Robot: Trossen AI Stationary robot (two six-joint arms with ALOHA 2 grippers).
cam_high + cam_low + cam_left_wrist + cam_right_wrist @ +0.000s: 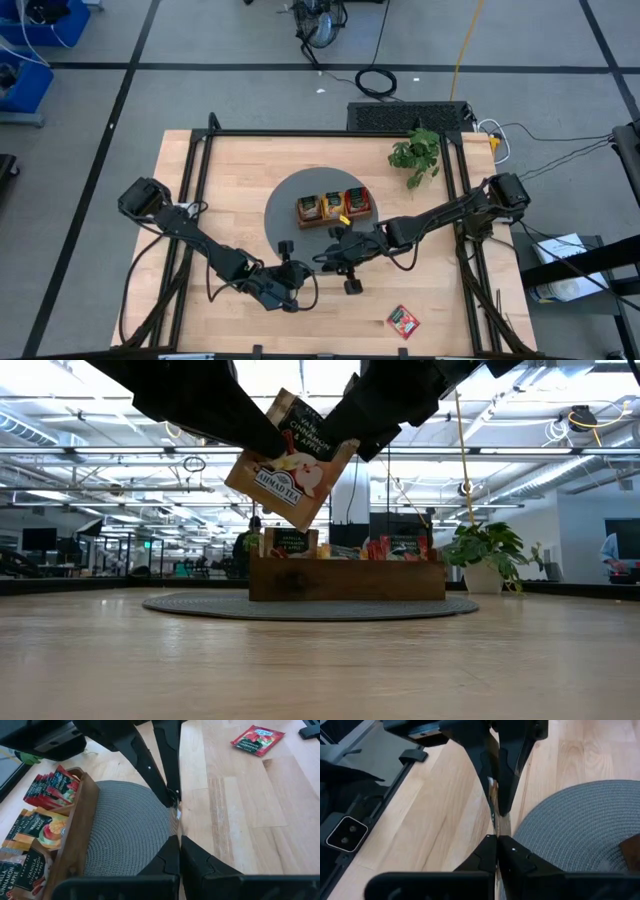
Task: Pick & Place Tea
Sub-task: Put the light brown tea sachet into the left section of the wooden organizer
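A beige-white tea sachet hangs in the air over the table's near middle, tilted on one corner. My left gripper and my right gripper are both shut on it, tip to tip. Both wrist views show it edge-on. Behind it, the brown wooden tray stands on a round grey mat and holds upright beige, orange and red sachets. One red sachet lies flat near the table's front right. My left gripper pinches the sachet's upper left edge between its two fingers, slanting down from the table's left. The sachet is lifted clear and hangs tilted below the fingers. My right gripper pinches the sachet's upper right edge between its two fingers, slanting down from the table's right. It faces my left gripper across the sachet, which is clear of the table.
A small potted plant stands at the far right of the table. A black frame runs along the table's left, far and right edges. Bare wood lies in front of the mat and around the red sachet.
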